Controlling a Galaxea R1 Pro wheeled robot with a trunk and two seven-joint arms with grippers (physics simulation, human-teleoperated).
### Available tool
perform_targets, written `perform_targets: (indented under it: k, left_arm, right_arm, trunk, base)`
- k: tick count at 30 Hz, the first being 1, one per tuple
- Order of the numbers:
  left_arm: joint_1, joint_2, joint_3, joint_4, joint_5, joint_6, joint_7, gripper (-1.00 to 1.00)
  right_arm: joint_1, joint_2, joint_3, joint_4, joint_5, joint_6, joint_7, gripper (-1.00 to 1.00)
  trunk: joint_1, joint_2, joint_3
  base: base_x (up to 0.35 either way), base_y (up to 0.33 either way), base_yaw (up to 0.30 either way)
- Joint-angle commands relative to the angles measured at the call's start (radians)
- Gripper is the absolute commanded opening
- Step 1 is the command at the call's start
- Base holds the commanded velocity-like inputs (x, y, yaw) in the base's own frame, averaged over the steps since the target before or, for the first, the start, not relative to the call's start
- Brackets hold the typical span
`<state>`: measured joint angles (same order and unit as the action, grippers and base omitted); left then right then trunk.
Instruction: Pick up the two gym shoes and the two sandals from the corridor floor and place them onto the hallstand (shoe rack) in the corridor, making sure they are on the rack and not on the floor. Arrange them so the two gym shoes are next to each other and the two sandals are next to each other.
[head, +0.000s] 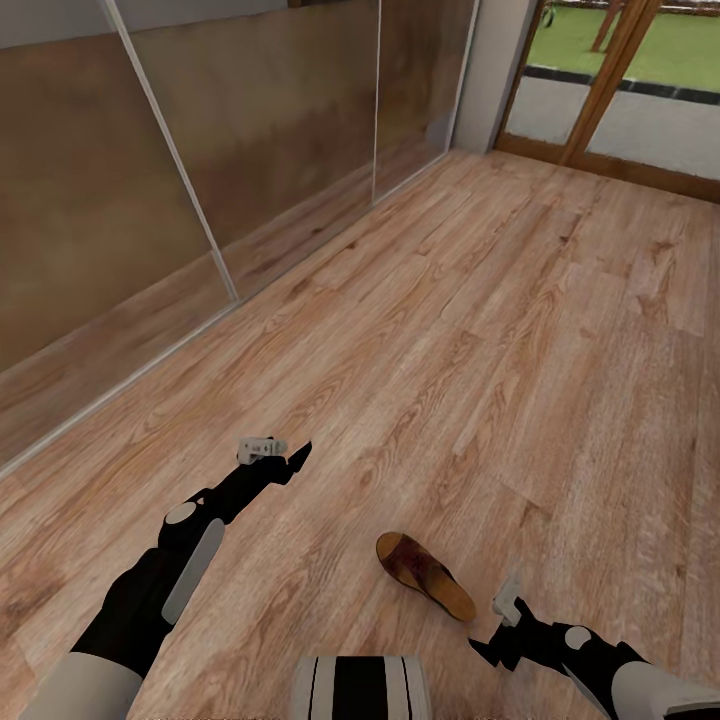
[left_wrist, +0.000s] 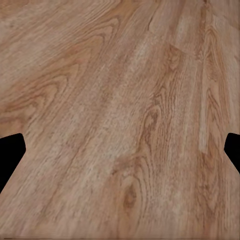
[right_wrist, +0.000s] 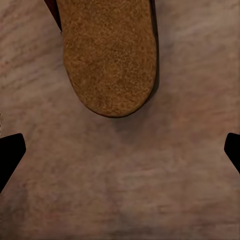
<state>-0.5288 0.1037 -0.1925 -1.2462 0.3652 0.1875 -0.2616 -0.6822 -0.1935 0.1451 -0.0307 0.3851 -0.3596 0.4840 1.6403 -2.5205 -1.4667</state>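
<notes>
One brown sandal (head: 425, 576) lies on the corridor floor (head: 520, 330), just ahead of your right claw (head: 497, 628), which hangs open and empty. Your left claw (head: 285, 455) is also open, empty. Next, lower over the heel.

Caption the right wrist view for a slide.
Open right gripper hovers just short of a sandal on the corridor floor.

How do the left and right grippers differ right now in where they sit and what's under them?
The left gripper hangs over bare wood floor, farther forward; the right gripper sits low, just beside the sandal. The left wrist view shows plain planks between the fingertips; the right wrist view shows the sandal's tan footbed just ahead of its fingertips. Both are open and hold nothing.
</notes>
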Motion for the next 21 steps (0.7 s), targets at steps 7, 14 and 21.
perform_targets:
  k: [7,14,21]
  left_arm:
    - [0.000,0.001,-0.001,-0.001,0.011,0.007,-0.001,1.00]
    - [0.000,0.001,-0.001,-0.001,0.011,0.007,-0.001,1.00]
    - [0.000,0.001,-0.001,-0.001,0.011,0.007,-0.001,1.00]
  right_arm:
    - [0.000,-0.001,0.004,0.000,-0.003,-0.004,0.001,1.00]
    - [0.000,-0.001,0.004,0.000,-0.003,-0.004,0.001,1.00]
    - [0.000,-0.001,0.004,0.000,-0.003,-0.005,0.001,1.00]
  trunk:
    - [0.002,-0.001,-0.026]
    - [0.002,-0.001,-0.034]
    - [0.002,-0.001,-0.036]
  base:
    - [0.000,0.000,0.000]
    - [0.000,0.000,0.000]
    - [0.038,0.000,0.000]
